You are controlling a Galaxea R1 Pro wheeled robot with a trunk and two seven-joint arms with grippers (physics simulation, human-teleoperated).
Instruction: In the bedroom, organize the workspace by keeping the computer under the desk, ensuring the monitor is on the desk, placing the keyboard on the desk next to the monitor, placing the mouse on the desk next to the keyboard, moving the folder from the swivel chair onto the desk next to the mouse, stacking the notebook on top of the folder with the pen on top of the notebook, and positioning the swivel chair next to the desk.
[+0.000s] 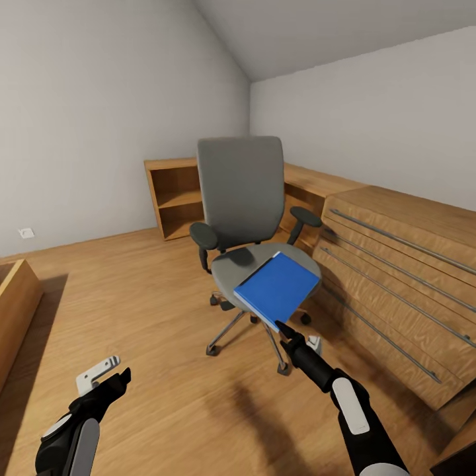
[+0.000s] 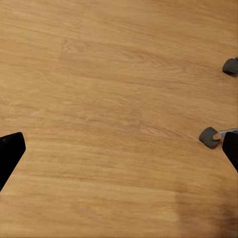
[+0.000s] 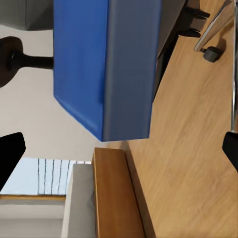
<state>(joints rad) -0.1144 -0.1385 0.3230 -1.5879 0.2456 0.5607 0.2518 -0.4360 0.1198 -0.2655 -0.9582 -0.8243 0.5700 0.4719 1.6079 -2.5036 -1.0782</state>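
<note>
- The swivel chair (image 1: pixel 241 218) stands in a corner of the bedroom, its tall grey back toward the far walls and its seat facing us, on the wood plank floor (image 1: pixel 152 317).
- The blue folder (image 1: pixel 276 289) lies flat on the front right part of the grey seat, turned at a diagonal: its long axis runs from the seat's middle toward our right arm, and its near corner juts past the seat's front edge.
- In the right wrist view we see the folder (image 3: pixel 82 64) edge-on, its blue cover beside a grey spine strip, with one far end cut off by the frame.
- Our right gripper (image 1: pixel 289 334) hovers just before that jutting corner, apart from it; its 2 black fingertips (image 3: pixel 10 153) sit at opposite edges of the wrist picture, jaws spread wide and empty.
- Our left gripper (image 1: pixel 112 382) hangs low over bare floor, well apart from the chair, jaws likewise wide and empty; 2 chair casters (image 2: pixel 209 137) show near 1 fingertip.
- A wooden drawer chest (image 1: pixel 396 277) stands just right of the chair, a low open wooden shelf (image 1: pixel 175 198) behind it.
- The chair's chrome base is partly hidden under the seat and folder.
</note>
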